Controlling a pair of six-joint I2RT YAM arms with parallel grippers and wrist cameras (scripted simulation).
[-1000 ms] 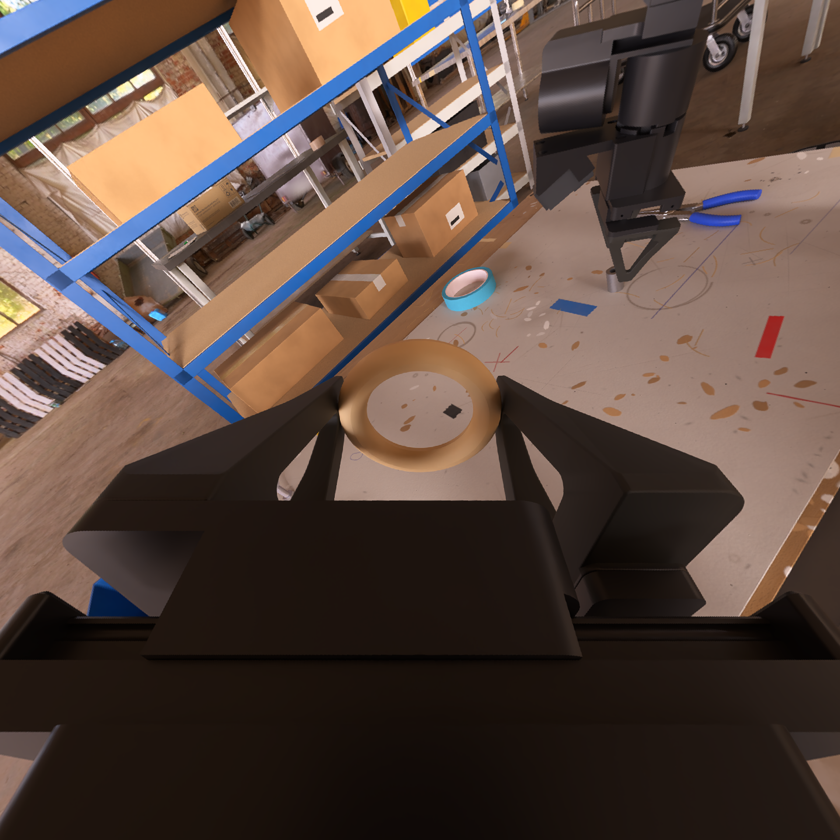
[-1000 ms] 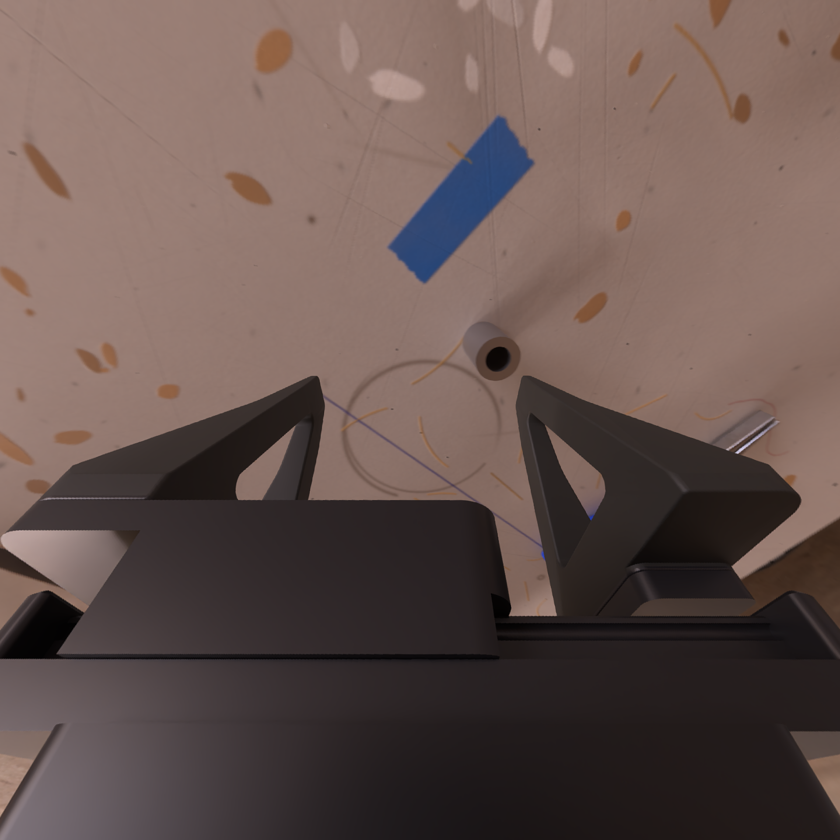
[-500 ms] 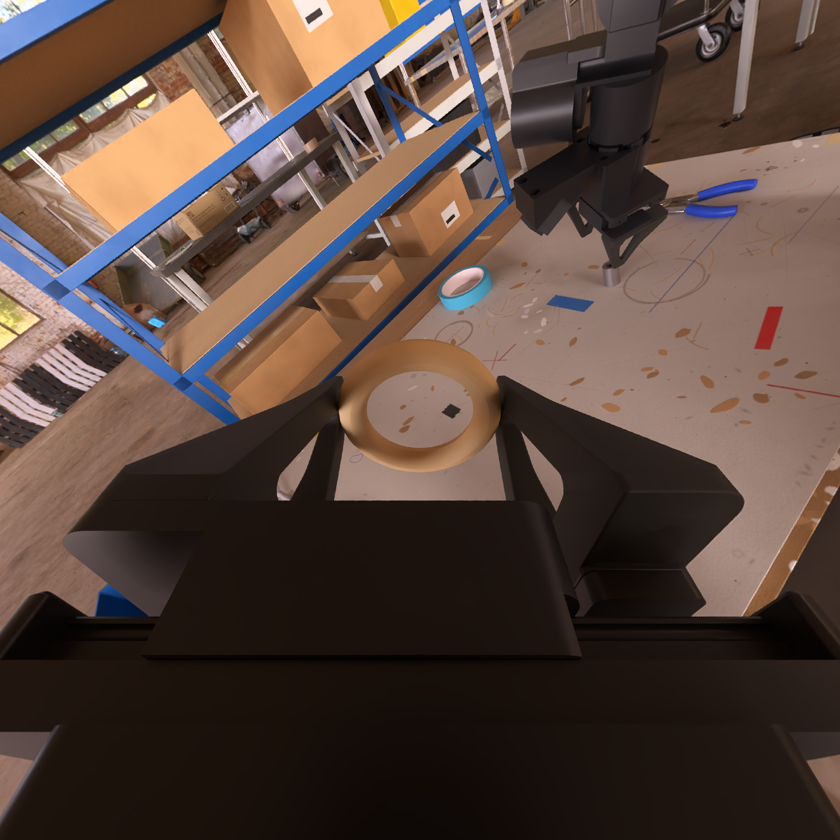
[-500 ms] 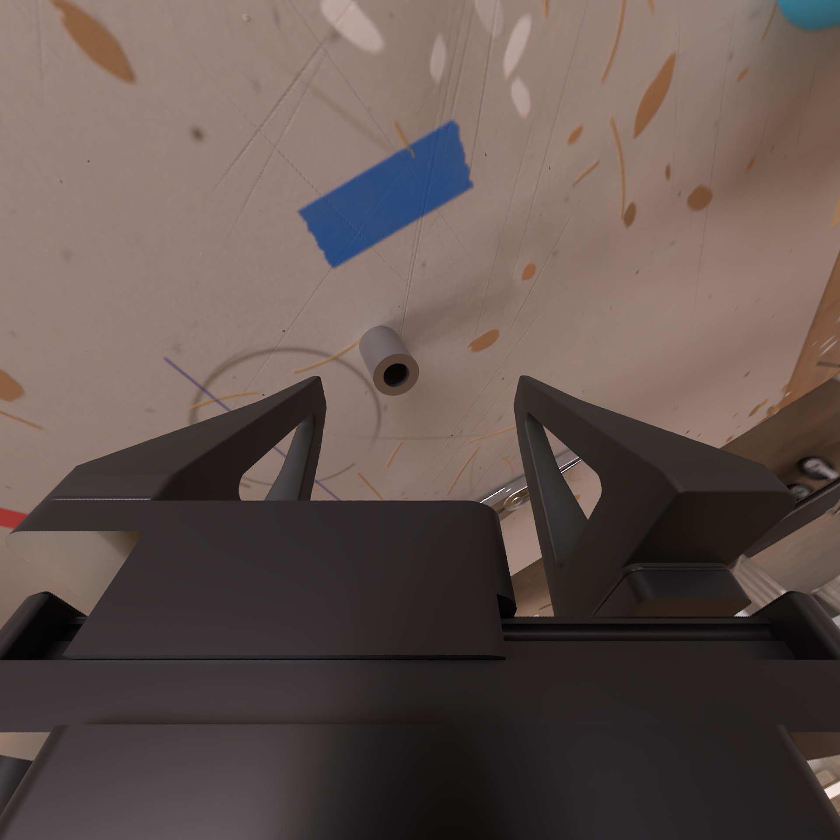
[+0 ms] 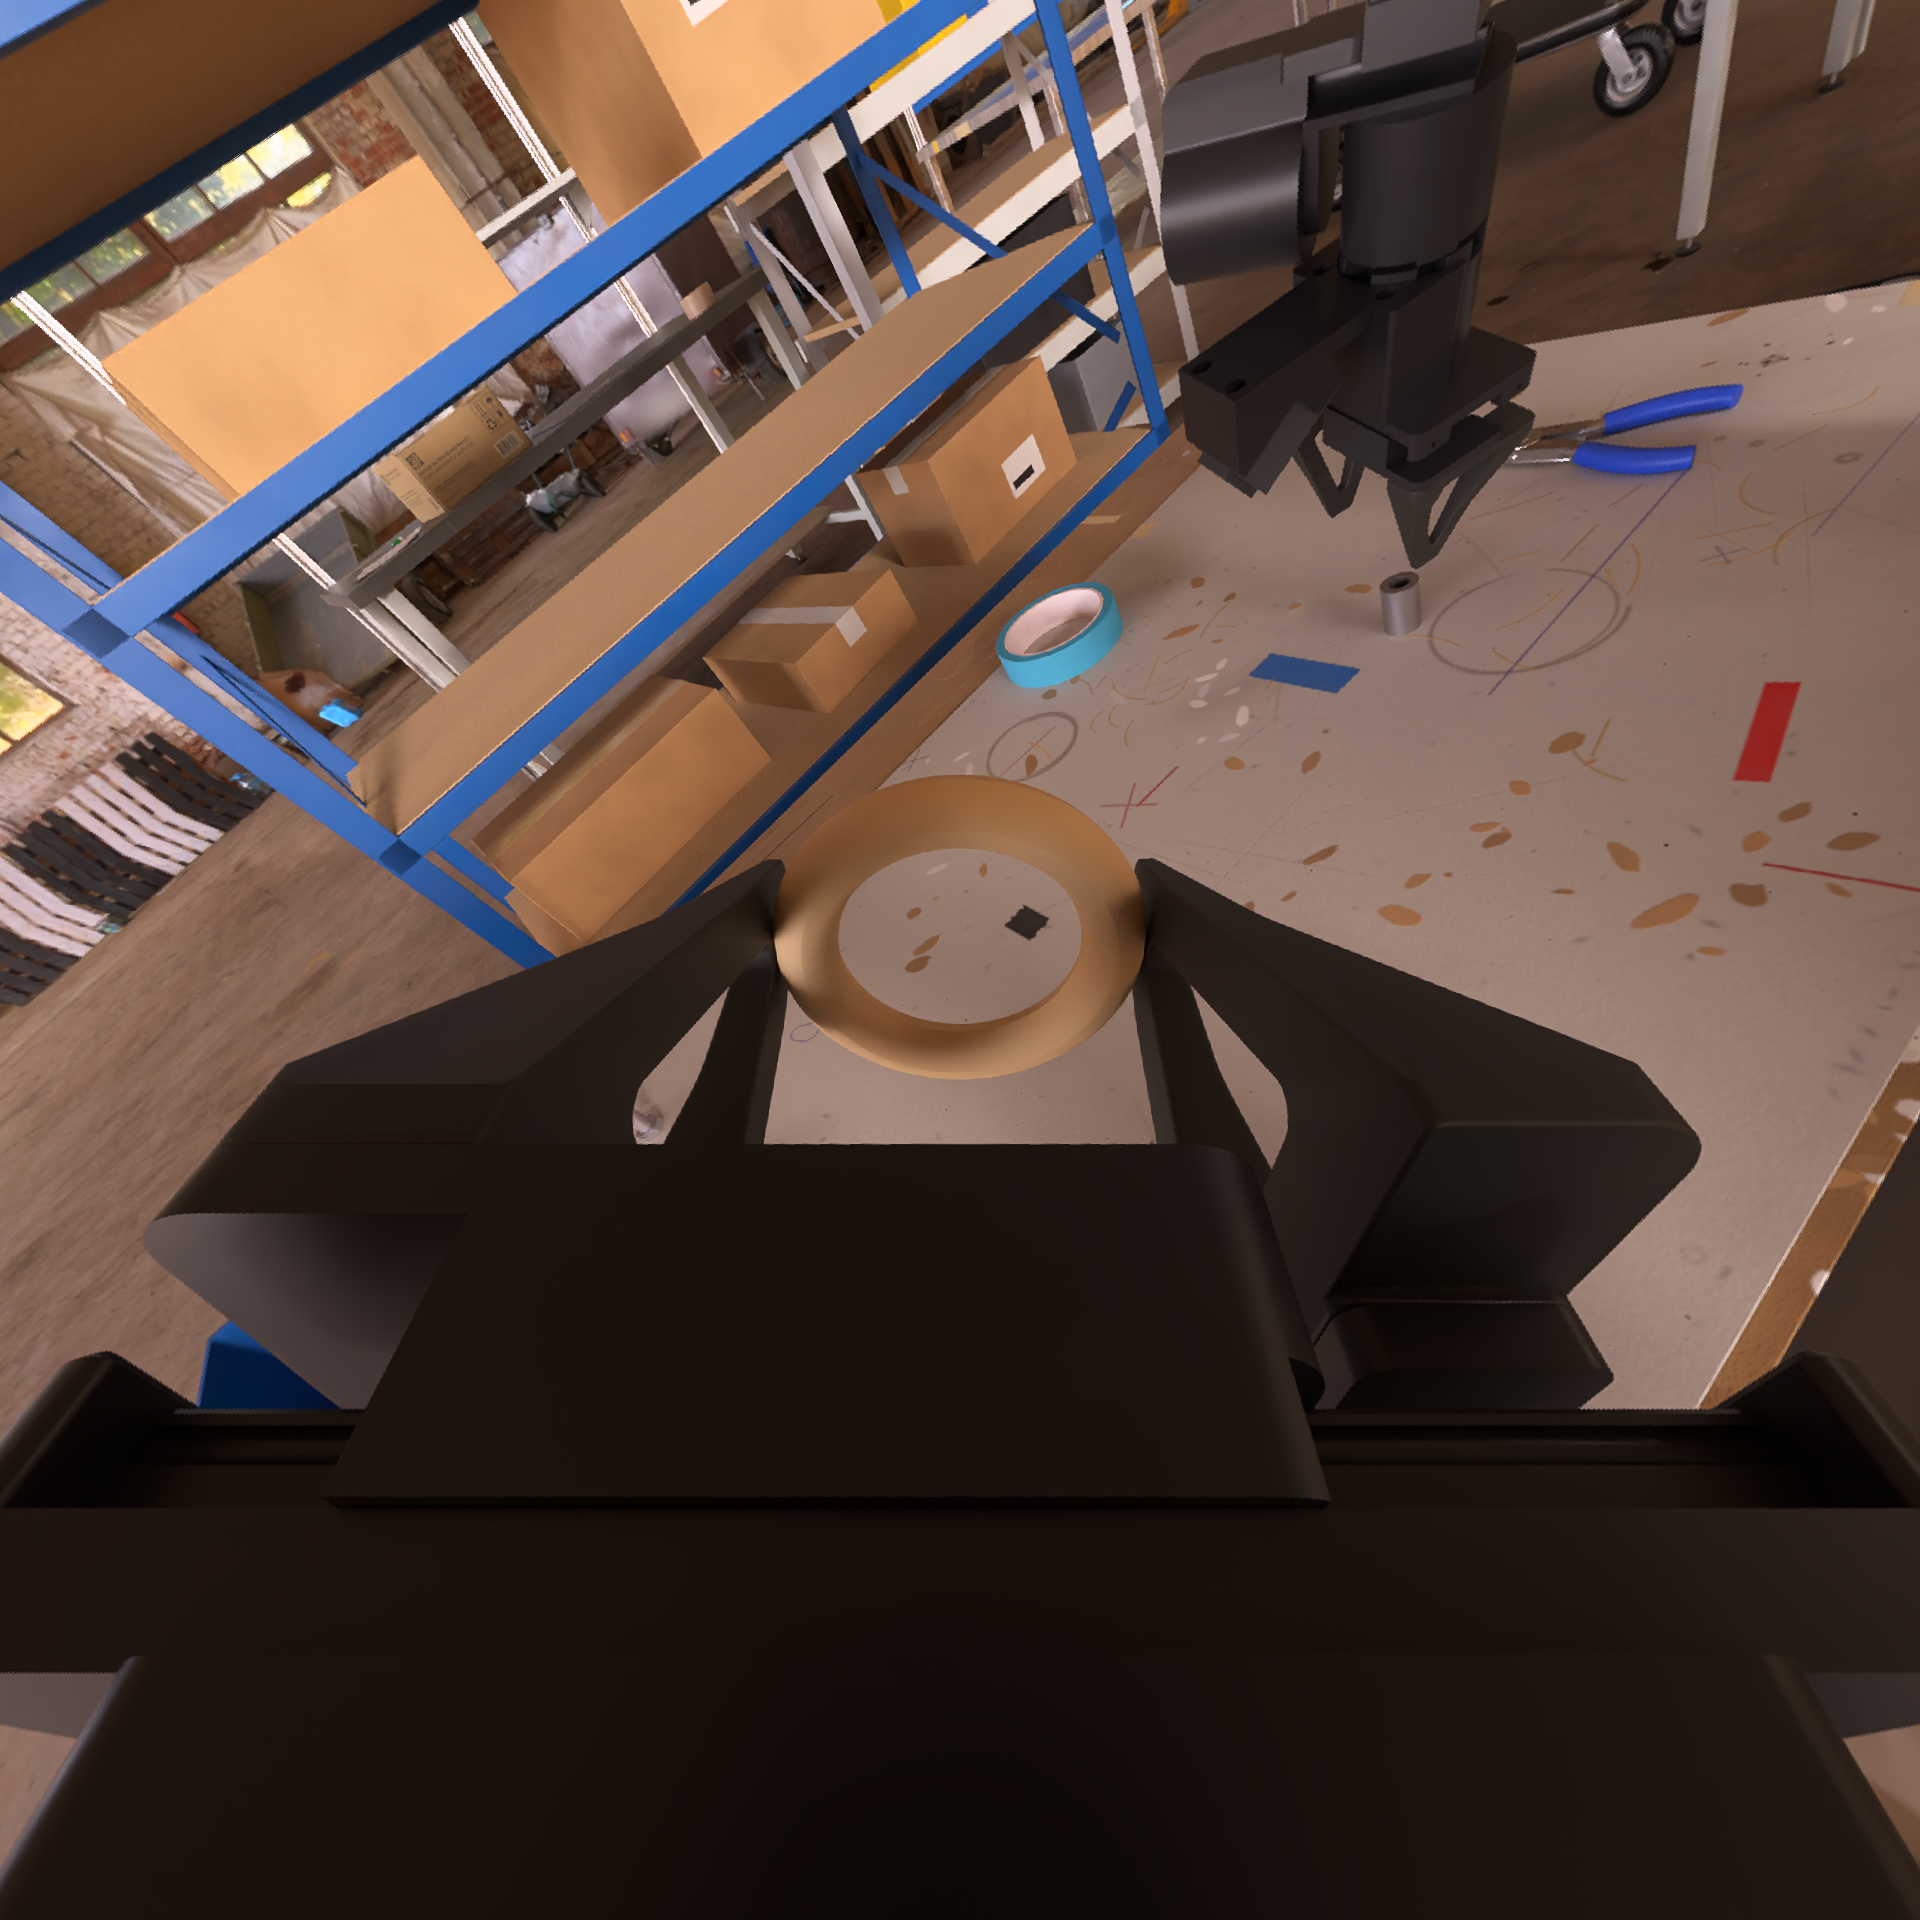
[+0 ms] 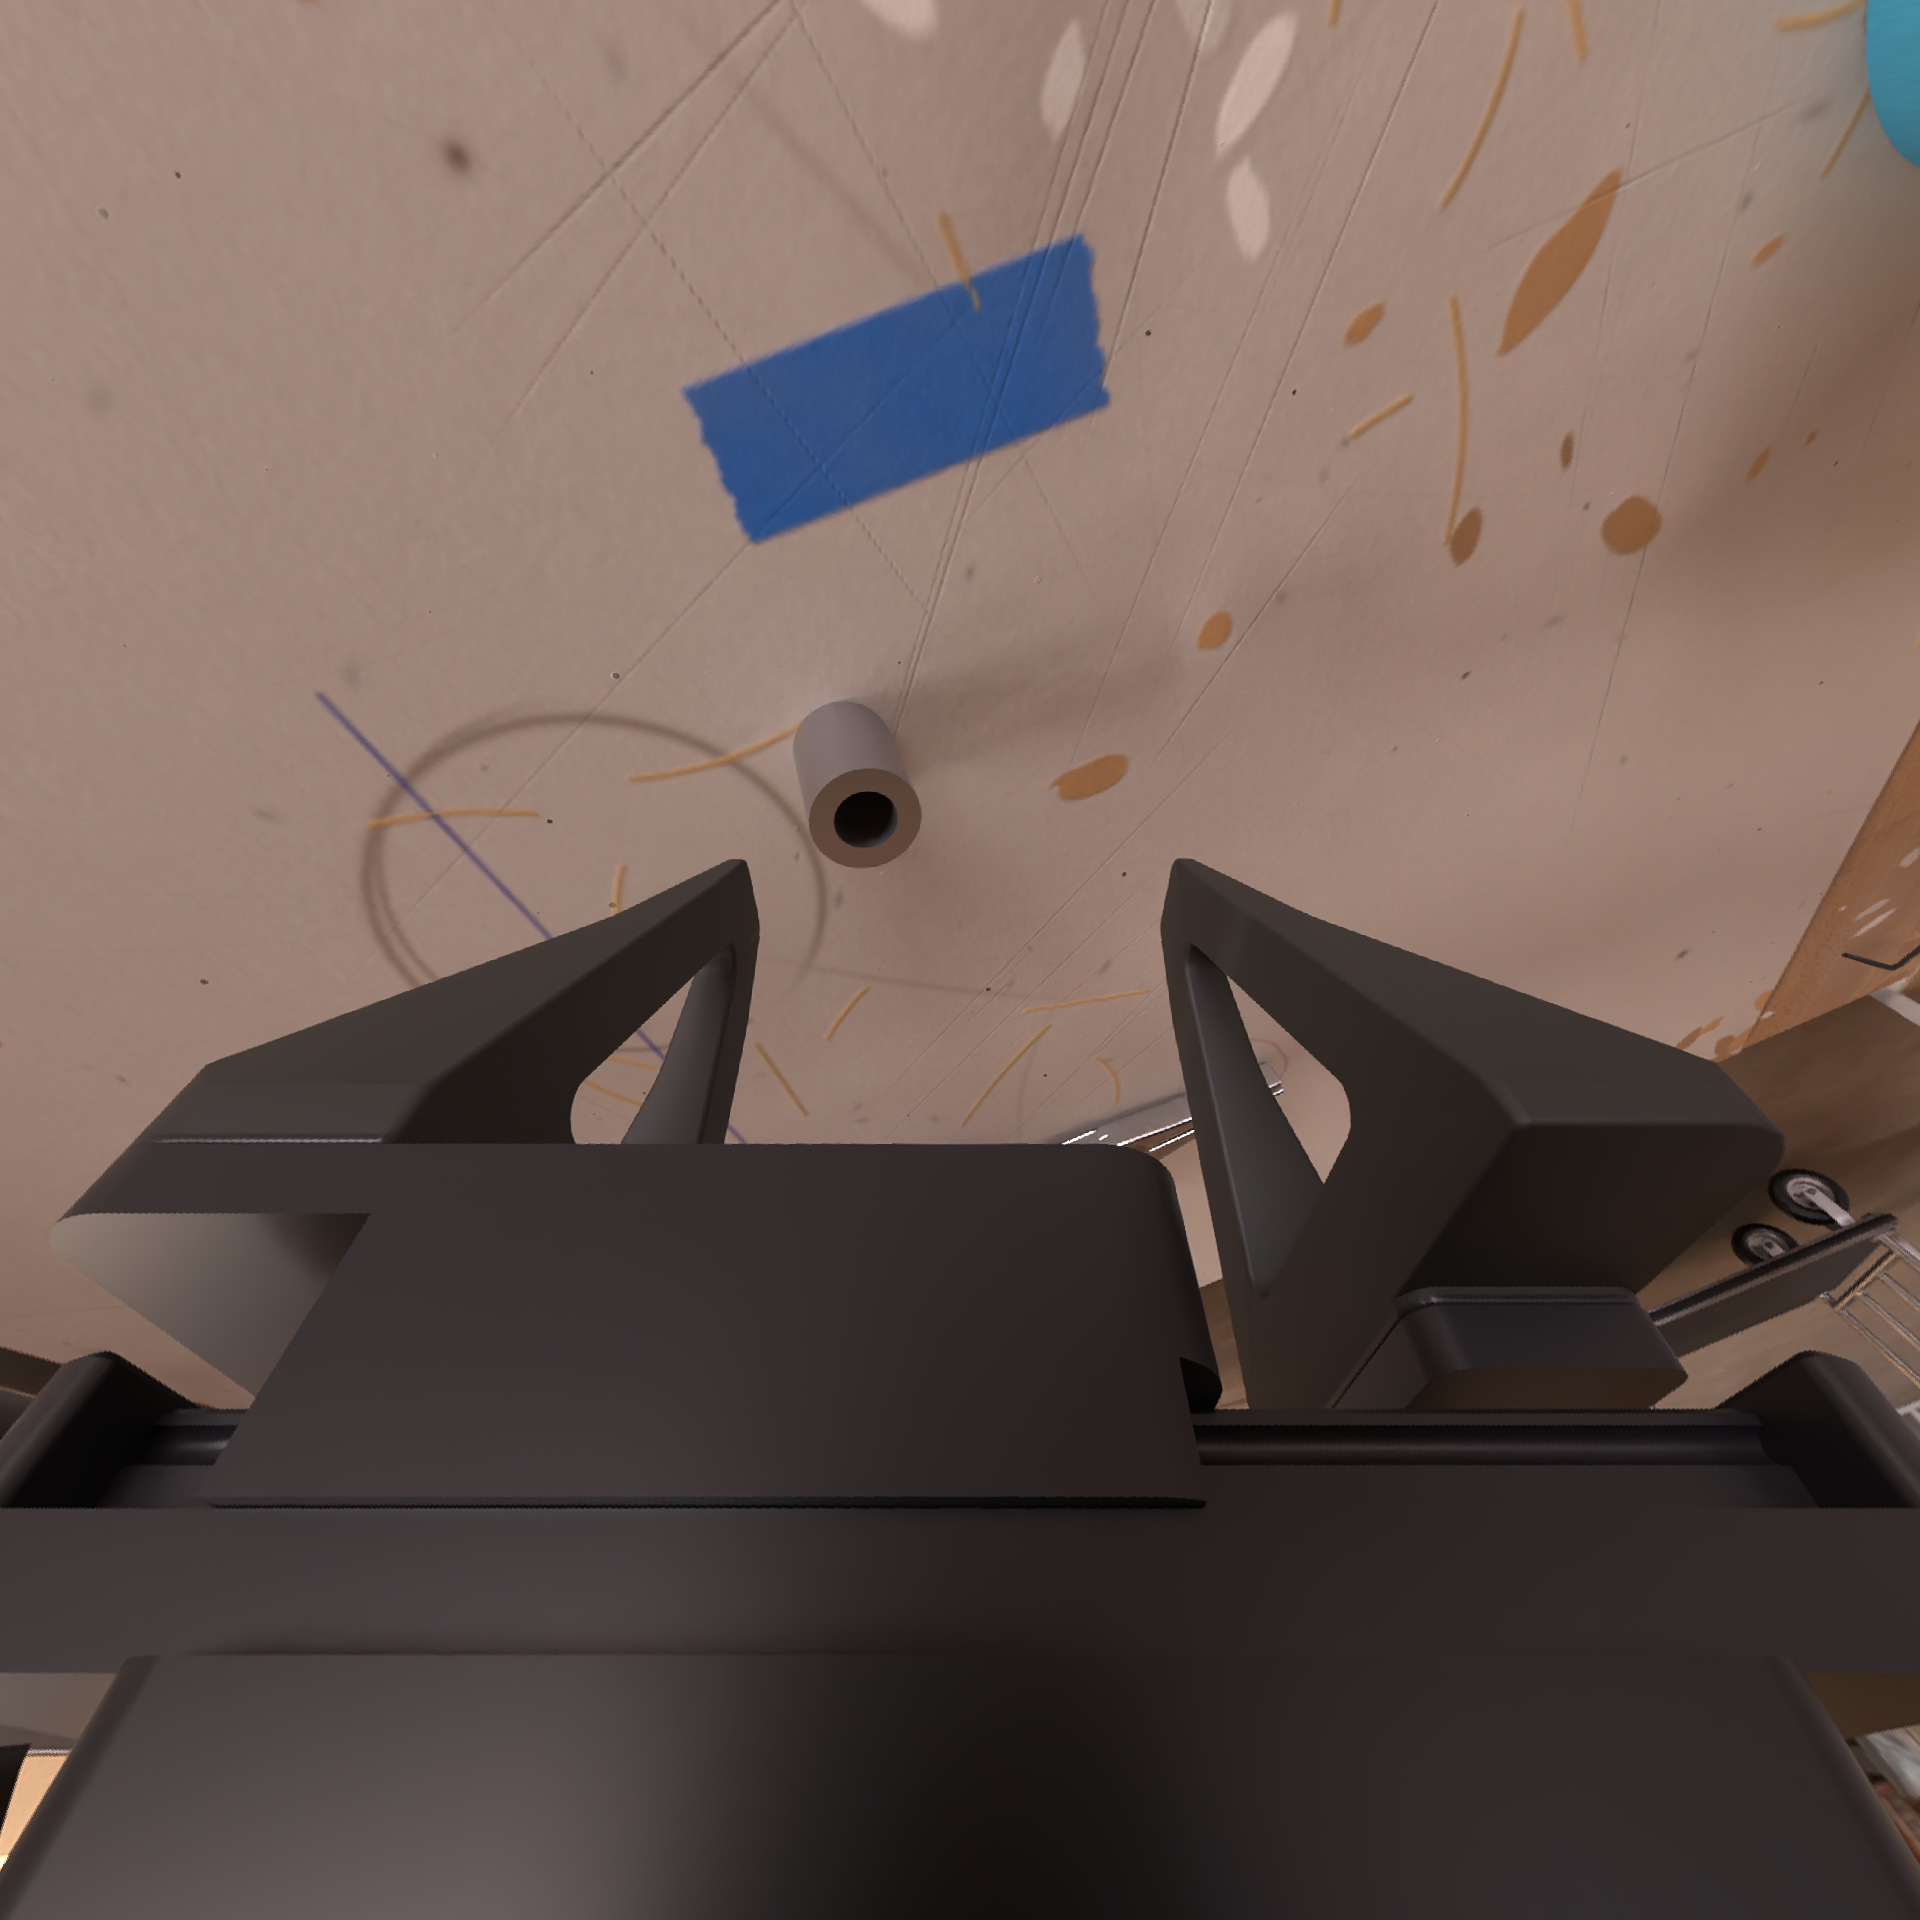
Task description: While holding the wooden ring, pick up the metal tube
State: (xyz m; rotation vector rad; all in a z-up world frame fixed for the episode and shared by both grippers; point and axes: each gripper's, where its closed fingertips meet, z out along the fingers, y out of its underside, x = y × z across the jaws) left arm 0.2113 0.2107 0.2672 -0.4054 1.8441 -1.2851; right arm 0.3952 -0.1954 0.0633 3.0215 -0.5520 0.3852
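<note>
Wooden ring (image 5: 958,925) sits clamped between the left gripper (image 5: 956,904) fingers, above the table (image 5: 1455,935). At one o'clock, the metal tube (image 5: 1398,603) stands upright, free, directly beneath the right gripper (image 6: 958,883), whose fingers are spread apart.

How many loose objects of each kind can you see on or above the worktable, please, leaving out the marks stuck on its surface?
Wooden ring, held in the left hand: 1
Metal tube, standing below the open right hand: 1
Roll of light-blue tape: 1
Blue-handled pliers: 1
Total: 4
</note>
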